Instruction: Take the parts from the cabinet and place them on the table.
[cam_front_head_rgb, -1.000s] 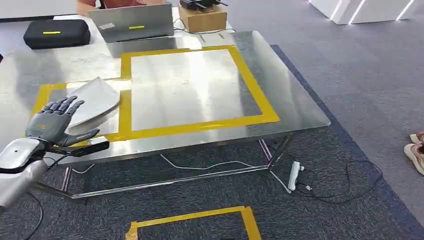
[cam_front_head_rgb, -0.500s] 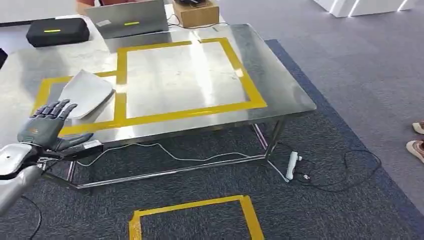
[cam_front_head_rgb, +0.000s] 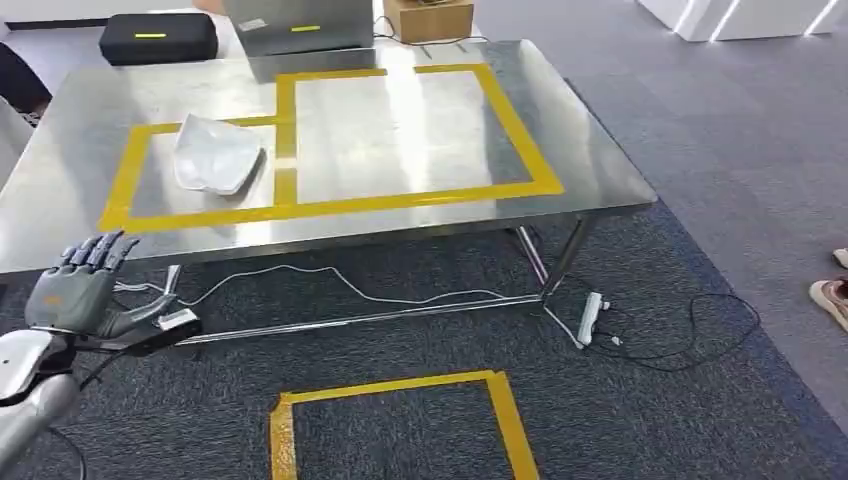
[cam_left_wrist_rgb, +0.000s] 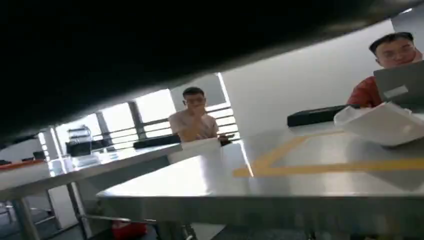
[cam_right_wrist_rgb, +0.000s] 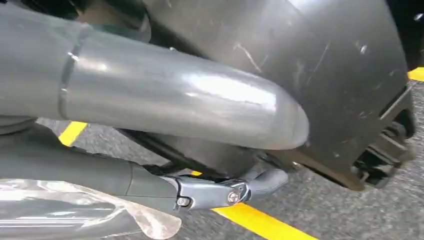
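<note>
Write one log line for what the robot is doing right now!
left hand: open, empty | white curved part: on shiny steel table, inside yellow tape box

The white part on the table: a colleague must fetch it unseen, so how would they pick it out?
On the steel table, yellow tape marks two boxes. The white part lies in the smaller box, nearer the black case. It is the one pale curved shell lying inside the tape.

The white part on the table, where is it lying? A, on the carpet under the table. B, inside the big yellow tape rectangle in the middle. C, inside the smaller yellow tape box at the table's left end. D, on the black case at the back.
C: in the head view the white part lies on the steel table inside the smaller taped box at its left end.
</note>
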